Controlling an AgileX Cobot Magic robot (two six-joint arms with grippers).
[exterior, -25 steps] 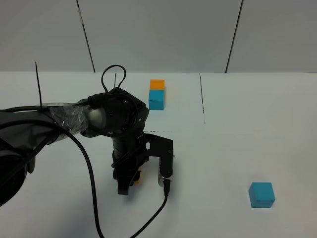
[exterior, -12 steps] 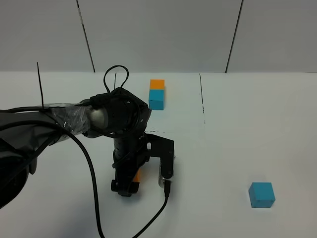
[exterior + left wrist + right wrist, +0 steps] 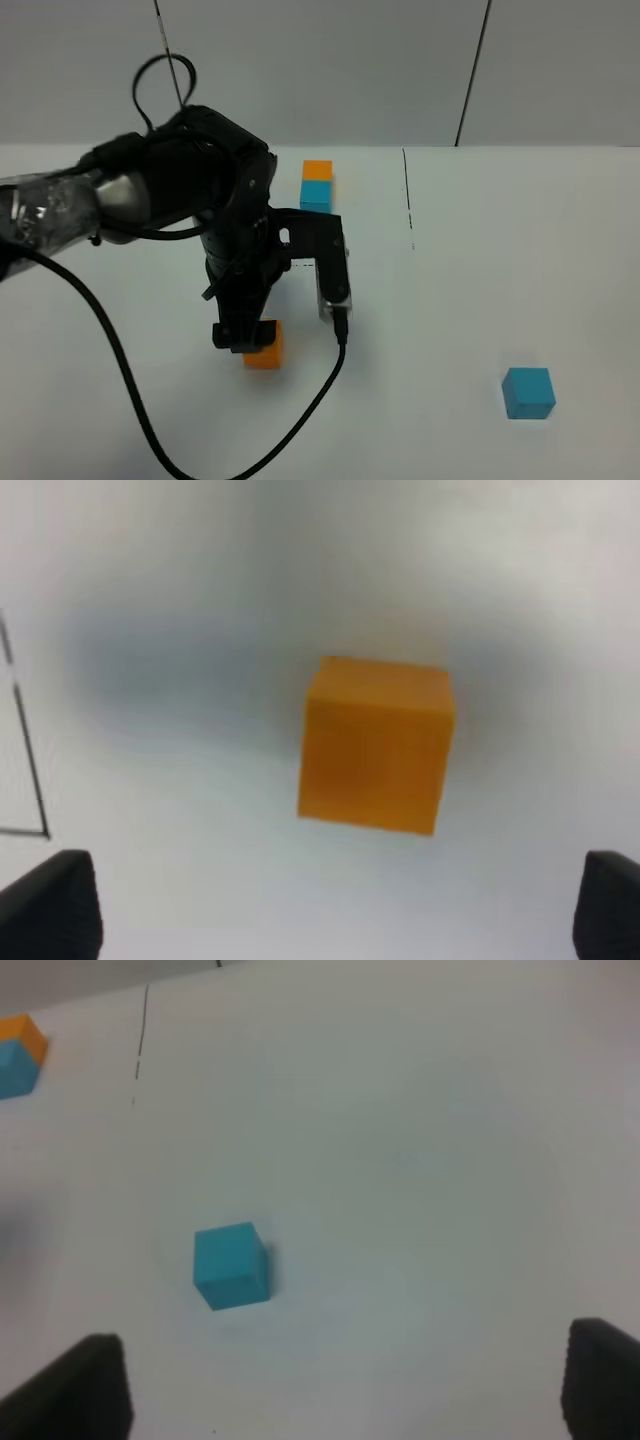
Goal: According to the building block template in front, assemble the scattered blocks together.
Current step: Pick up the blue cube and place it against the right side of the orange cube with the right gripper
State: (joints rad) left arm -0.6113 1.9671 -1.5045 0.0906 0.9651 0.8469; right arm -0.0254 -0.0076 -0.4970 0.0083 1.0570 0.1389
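Exterior high shows left pincer (image 3: 243,338) pointing down, spread over orange cube (image 3: 266,354)

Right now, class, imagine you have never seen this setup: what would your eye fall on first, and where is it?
The big black arm fills the left side of the white table, with its open gripper hanging over a lone orange cube. A single cyan cube sits alone at the front right. A joined orange-and-cyan pair stands at the back, near the middle.
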